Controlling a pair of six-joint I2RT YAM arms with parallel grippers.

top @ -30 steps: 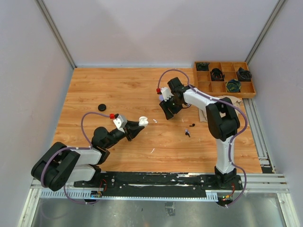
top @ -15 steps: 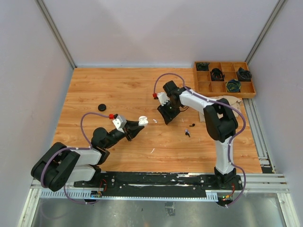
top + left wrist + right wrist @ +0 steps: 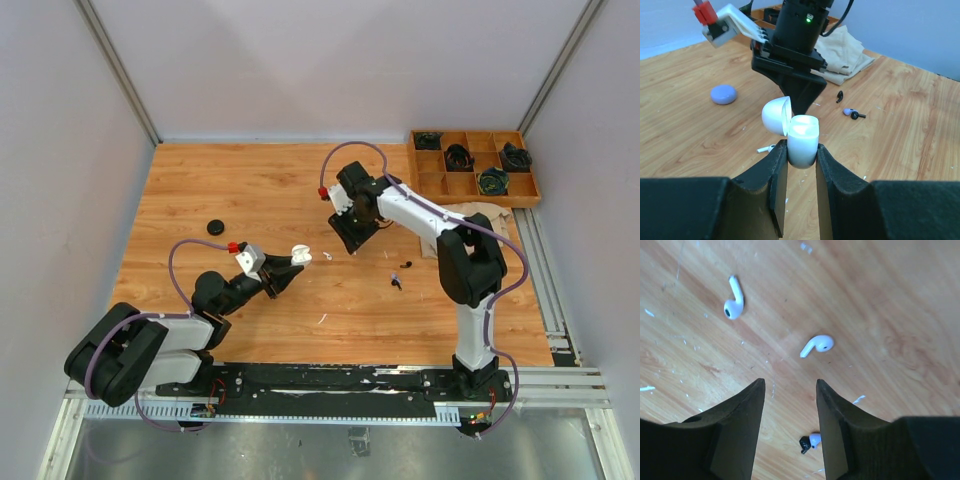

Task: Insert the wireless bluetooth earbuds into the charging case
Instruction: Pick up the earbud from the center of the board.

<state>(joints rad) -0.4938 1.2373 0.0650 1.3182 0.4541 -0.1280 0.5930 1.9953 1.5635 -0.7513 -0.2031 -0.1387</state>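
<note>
Picking a white earbud off the wooden surface (image 3: 200, 180) looks to be the step in hand. The right end effector (image 3: 789, 390) hangs over the middle of the surface with its fingers spread and nothing between them. Two stemmed buds lie apart on the wood beyond its tips. The nearer white earbud (image 3: 817, 345) rests on its side just ahead of the gap. The farther white earbud (image 3: 733, 304) sits well off to one side. A small dark-tipped earbud (image 3: 807, 441) shows low between the fingers.

The left end effector (image 3: 801, 150) pinches the white charging case (image 3: 802, 132) by its lower body, above the surface and a little toward the near edge. Its lid (image 3: 776, 116) is hinged open toward the right arm.

To do this well, I would centre the gap over the nearer bud. The wrist should turn so the pads close across the stem, not along it. Descent should stop with the tips just short of the wood, since a bud this small and smooth may squirt out sideways if struck. The squeeze should be slow and light. The dark-tipped bud should stay outside the closing path. The left arm's best help is to hold the case level and unmoving, its open mouth upward, ready to receive.
</note>
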